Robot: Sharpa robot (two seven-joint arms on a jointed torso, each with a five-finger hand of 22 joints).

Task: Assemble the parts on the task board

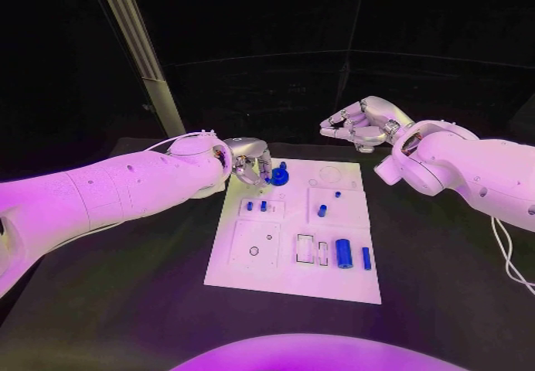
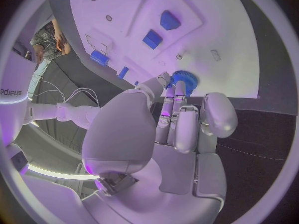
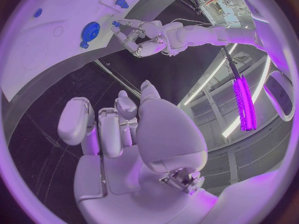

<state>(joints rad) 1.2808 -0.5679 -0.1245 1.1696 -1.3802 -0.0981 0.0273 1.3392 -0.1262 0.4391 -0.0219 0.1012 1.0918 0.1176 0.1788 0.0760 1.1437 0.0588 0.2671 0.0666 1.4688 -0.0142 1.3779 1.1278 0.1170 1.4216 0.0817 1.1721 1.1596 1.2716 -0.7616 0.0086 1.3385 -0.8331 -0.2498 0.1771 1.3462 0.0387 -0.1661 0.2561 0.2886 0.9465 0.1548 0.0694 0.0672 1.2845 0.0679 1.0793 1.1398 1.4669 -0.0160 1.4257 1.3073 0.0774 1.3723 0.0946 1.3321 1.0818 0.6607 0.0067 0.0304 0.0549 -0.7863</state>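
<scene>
The left hand [image 1: 250, 165] sits over the task board's [image 1: 292, 270] far left corner, and the blue gear-like part [image 1: 279, 176] lies just at its 3 o'clock in the head view, touching or nearly touching its fingertips [image 2: 177, 92]. Whether they actually pinch it I cannot tell, though the fingers are drawn close together. That round, ridged part lies flat on the board, and the left hand is far the nearer; the right hand [image 1: 359, 124] hangs beyond the board's far right corner, fingers loosely curled and holding nothing.
</scene>
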